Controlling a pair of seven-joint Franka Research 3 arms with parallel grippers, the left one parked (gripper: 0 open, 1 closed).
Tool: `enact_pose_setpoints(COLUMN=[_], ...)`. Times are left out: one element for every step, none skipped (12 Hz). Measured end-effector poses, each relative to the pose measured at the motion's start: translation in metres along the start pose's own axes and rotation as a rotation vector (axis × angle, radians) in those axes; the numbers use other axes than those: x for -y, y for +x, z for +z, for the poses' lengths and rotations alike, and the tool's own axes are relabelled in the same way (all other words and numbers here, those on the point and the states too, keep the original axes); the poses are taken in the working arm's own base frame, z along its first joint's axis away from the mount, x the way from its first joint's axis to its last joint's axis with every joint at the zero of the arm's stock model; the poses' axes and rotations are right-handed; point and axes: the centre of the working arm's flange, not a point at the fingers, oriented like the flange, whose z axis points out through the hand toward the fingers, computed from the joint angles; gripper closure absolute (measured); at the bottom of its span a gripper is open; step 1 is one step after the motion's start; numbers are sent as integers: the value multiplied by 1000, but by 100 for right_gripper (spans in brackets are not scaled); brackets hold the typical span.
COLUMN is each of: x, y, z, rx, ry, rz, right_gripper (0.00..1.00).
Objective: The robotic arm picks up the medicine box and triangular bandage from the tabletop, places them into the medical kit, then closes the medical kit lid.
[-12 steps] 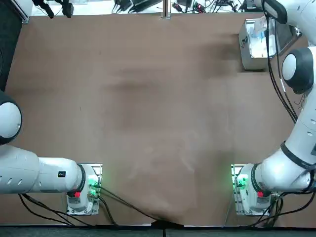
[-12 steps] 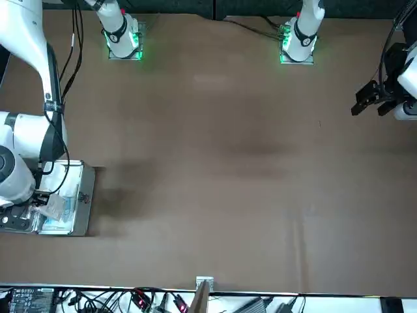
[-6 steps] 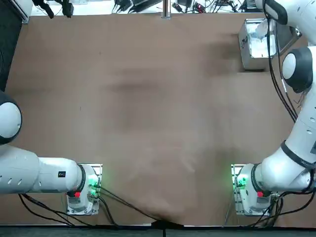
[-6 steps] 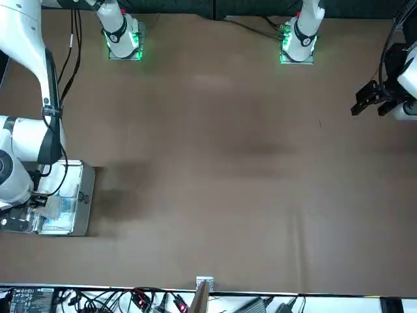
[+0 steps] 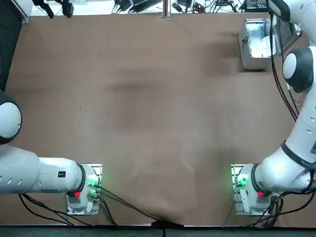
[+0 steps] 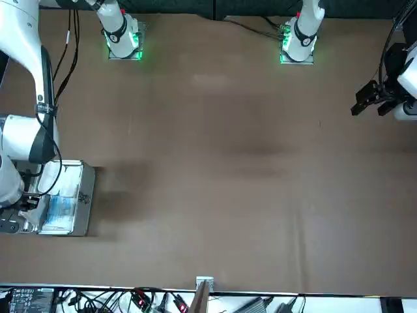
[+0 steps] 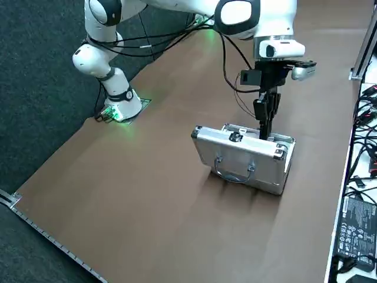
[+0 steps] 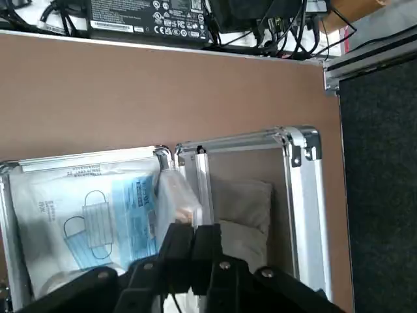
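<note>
brown tabletop [image 5: 148, 98] spans the scene, the robotic arm [image 5: 301, 136] reaching from the near right up to the far right corner, black cables [image 7: 227, 65] looping along it

the medical kit [image 7: 287, 168], silver metal, sits at far right on the tabletop, open, with two halves side by side. the medical kit lid [image 7: 232, 154] not down over the kit; metal loop handle [image 7: 232, 180] on the panel facing the scene's right

left half: large flat clear pack [image 8: 45, 222] with blue printing and a face mask drawing, filling most of that half. right half, in shade: a lumpy, soft grey-white packet [image 8: 242, 202] with two lobes, one nearer than the other, looks to be the triangular bandage

right gripper [image 8: 193, 231] pointing down into the kit, near the divide between the halves. fingertips drawn together, apparently grasping the near end of a clear-wrapped packet [image 8: 174, 195]. that packet slants from the fingertips toward the far left, between the mask pack and the metal rim of the right half; a small orange-brown patch shows near its gripped end

medicine box: cannot tell it apart inside the wrapping or under the gripper; something white below the fingers, too covered to name
</note>
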Motion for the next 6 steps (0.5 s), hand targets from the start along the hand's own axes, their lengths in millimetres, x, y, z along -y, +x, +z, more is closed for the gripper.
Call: enact_pose_setpoints(x=[-1,0,3,5,11,14], y=[0,-1,-2,-2,-3,-3], z=[2,5,9,14,25,29], rx=[4,10,16,23,37,43], ry=[-1,-1,-1,-2,-3,-3], rz=[1,-1,-4,-8,-16,-19], right_gripper=[99,99,99,99,99,99])
